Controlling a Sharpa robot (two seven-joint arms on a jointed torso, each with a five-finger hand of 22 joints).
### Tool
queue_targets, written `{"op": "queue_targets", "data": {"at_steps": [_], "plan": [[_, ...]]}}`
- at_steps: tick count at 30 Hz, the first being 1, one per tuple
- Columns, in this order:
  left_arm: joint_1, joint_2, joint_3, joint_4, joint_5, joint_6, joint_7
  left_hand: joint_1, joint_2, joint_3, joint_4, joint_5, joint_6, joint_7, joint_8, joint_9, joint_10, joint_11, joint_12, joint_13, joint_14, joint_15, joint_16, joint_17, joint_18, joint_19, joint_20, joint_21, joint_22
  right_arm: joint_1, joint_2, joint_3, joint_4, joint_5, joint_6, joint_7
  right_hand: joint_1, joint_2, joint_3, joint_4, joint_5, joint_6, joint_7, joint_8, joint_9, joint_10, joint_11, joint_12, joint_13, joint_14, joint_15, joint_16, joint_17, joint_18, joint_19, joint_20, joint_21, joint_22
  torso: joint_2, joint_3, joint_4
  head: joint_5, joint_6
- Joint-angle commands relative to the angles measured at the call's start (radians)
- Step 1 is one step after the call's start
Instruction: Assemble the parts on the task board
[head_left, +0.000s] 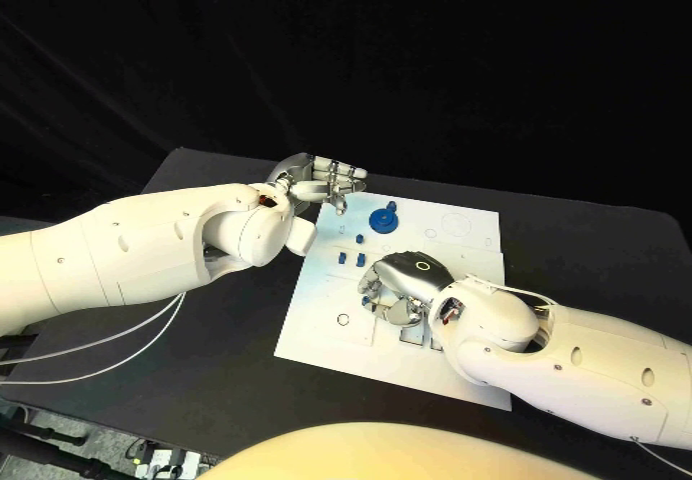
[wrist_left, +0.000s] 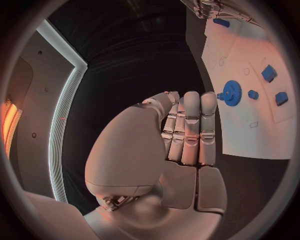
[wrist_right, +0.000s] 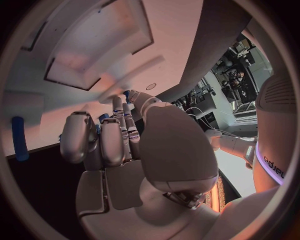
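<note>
One white task board (head_left: 325, 320) lies on the black table (head_left: 173, 390). On it the head view shows one blue gear (head_left: 384, 220) and three small blue blocks (head_left: 348, 258) in a loose cluster between the two hands; the left wrist view shows the same gear (wrist_left: 232, 93) with a small round blue piece (wrist_left: 253, 94) just beside it and two blue blocks (wrist_left: 269, 73) farther along the board. In the right wrist view one blue rod (wrist_right: 19, 138) lies near the board's edge, off to the side of the right hand's fingers.

The left hand (head_left: 320, 181) hangs at the far edge of the board, just beside the gear but apart from it. Its fingers (wrist_left: 191, 127) are straight and pressed side by side, the thumb folded in against them, and nothing shows in its grip.

The right hand (head_left: 400, 290) sits low over the middle of the board, fingers curled downward toward the surface. A bit of blue shows among its fingertips (wrist_right: 128, 97), yet whether it pinches a part or merely touches the board cannot be told.

Between the two hands a stretch of white board lies bare around the blocks. The near left corner of the board, beside the right hand, is open, with one small printed ring (head_left: 342, 320) on it. Beyond the board's edges black table runs wide on both sides.
</note>
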Motion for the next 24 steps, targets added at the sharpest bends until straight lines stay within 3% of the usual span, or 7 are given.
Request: {"op": "queue_targets", "data": {"at_steps": [1,6,11,15,18,20,24], "plan": [[0.001,0.002,0.001,0.001,0.003,0.018,-0.001,-0.001,0.009,0.001,-0.008,0.001,-0.011,0.000,-0.004,-0.002,-0.009,0.001,0.007,0.001,-0.009,-0.001,-0.005,-0.002,0.013,-0.009,0.001,-0.006,-0.003,-0.003,-0.006,-0.002,0.002,-0.017,-0.030,-0.020,-0.006,-0.011,-0.010,0.000,0.003,-0.016,0.005,-0.006,-0.006,-0.015,0.005,-0.003,0.000,0.034,0.011,-0.002,-0.004,-0.001,-0.006,0.007,-0.011,0.111,0.000,0.0004,0.0000,-0.001,0.002],[0.001,0.001,0.001,0.002,0.003,0.020,-0.003,-0.001,0.009,0.001,-0.008,0.001,-0.011,0.000,-0.004,-0.002,-0.009,0.001,0.007,0.001,-0.009,-0.001,-0.005,-0.002,0.013,-0.009,0.001,-0.006,-0.003,-0.002,-0.036,-0.002,0.035,-0.021,-0.059,-0.020,-0.005,-0.014,-0.013,-0.002,0.003,-0.021,0.005,-0.005,-0.008,-0.020,0.006,-0.003,-0.001,0.034,0.012,0.000,-0.002,0.000,-0.007,0.009,-0.014,0.110,0.000,0.0005,-0.0006,-0.005,0.005],[0.001,-0.002,0.000,0.002,0.003,0.020,-0.003,-0.001,0.009,0.001,-0.008,0.001,-0.011,0.000,-0.004,-0.002,-0.009,0.001,0.007,0.001,-0.009,-0.001,-0.005,-0.002,0.013,-0.009,0.001,-0.006,-0.003,0.010,-0.104,0.006,0.096,-0.015,-0.059,-0.027,-0.008,-0.018,-0.020,-0.002,0.003,-0.015,0.000,-0.001,-0.008,-0.019,0.004,0.002,-0.002,0.036,0.011,0.007,0.005,0.000,-0.006,0.011,-0.011,0.112,0.000,0.0001,-0.0012,-0.012,0.010],[0.001,-0.005,0.000,0.003,0.003,0.019,-0.003,-0.001,0.009,0.002,-0.008,0.001,-0.012,0.000,-0.005,-0.002,-0.010,0.001,0.008,0.001,-0.010,0.000,-0.005,-0.002,0.013,-0.010,0.002,-0.006,-0.004,0.039,-0.179,0.016,0.147,0.014,-0.032,-0.027,-0.010,-0.018,-0.025,-0.001,0.001,-0.004,-0.005,0.005,-0.007,-0.017,0.001,0.008,-0.002,0.037,0.009,0.010,0.006,0.000,-0.004,0.011,-0.008,0.113,0.000,0.0005,-0.0027,-0.028,0.018],[0.001,-0.007,0.000,0.003,0.003,0.019,-0.003,-0.001,0.009,0.002,-0.008,0.001,-0.012,0.000,-0.005,-0.002,-0.010,0.001,0.008,0.001,-0.010,0.000,-0.005,-0.002,0.013,-0.010,0.002,-0.006,-0.004,0.074,-0.234,0.021,0.168,0.034,0.008,-0.016,-0.014,-0.026,-0.037,0.000,0.005,0.001,-0.008,0.005,-0.008,-0.023,-0.001,0.009,-0.005,0.036,0.009,0.010,0.003,0.001,-0.007,0.011,-0.016,0.111,-0.001,0.0005,-0.0040,-0.041,0.022],[0.001,-0.007,0.000,0.003,0.003,0.019,-0.002,-0.001,0.009,0.002,-0.008,0.001,-0.012,0.000,-0.005,-0.002,-0.010,0.001,0.008,0.001,-0.010,0.000,-0.005,-0.002,0.013,-0.010,0.002,-0.006,-0.004,0.100,-0.268,0.023,0.171,0.040,0.039,-0.004,-0.021,-0.036,-0.071,0.002,0.041,0.000,-0.014,0.002,-0.013,-0.041,-0.002,0.009,-0.010,0.032,0.007,0.004,-0.008,0.005,-0.014,0.011,-0.034,0.105,-0.002,0.0003,-0.0059,-0.047,0.026],[0.001,-0.007,-0.001,0.003,0.003,0.020,0.000,-0.001,0.009,0.002,-0.008,0.001,-0.012,0.000,-0.005,-0.002,-0.010,0.001,0.008,0.001,-0.010,0.000,-0.005,-0.002,0.013,-0.010,0.002,-0.006,-0.004,0.121,-0.294,0.024,0.153,0.036,0.077,0.005,-0.016,-0.037,-0.107,0.001,0.047,-0.005,-0.023,-0.001,-0.017,-0.055,-0.006,0.013,-0.015,0.030,0.005,0.004,-0.011,0.007,-0.018,0.009,-0.044,0.102,-0.004,0.0006,-0.0079,-0.052,0.029]]}}
